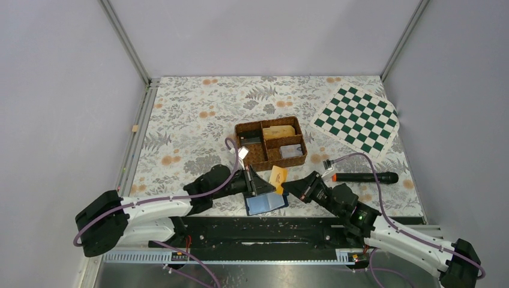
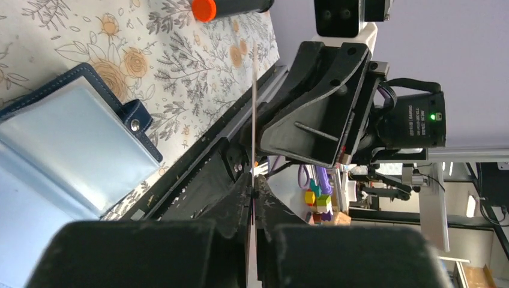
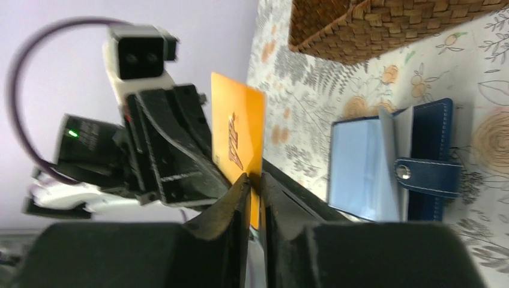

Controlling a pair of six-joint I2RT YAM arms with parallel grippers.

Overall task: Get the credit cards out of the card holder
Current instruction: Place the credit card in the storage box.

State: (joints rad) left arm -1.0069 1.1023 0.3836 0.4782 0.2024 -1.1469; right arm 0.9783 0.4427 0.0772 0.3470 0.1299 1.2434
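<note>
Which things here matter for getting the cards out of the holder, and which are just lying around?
Job: open navy bifold card holder; flat orange card.
Lying about: brown wicker tray; green-and-white checkered mat; black orange-tipped cylinder.

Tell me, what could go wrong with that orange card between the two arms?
The left tool and the right tool both seem to pinch the thin orange plastic card near its edge, so it might bend or slip if they pull differently. If it drops, it could land on the open navy-and-light-blue card holder lying close by.
</note>
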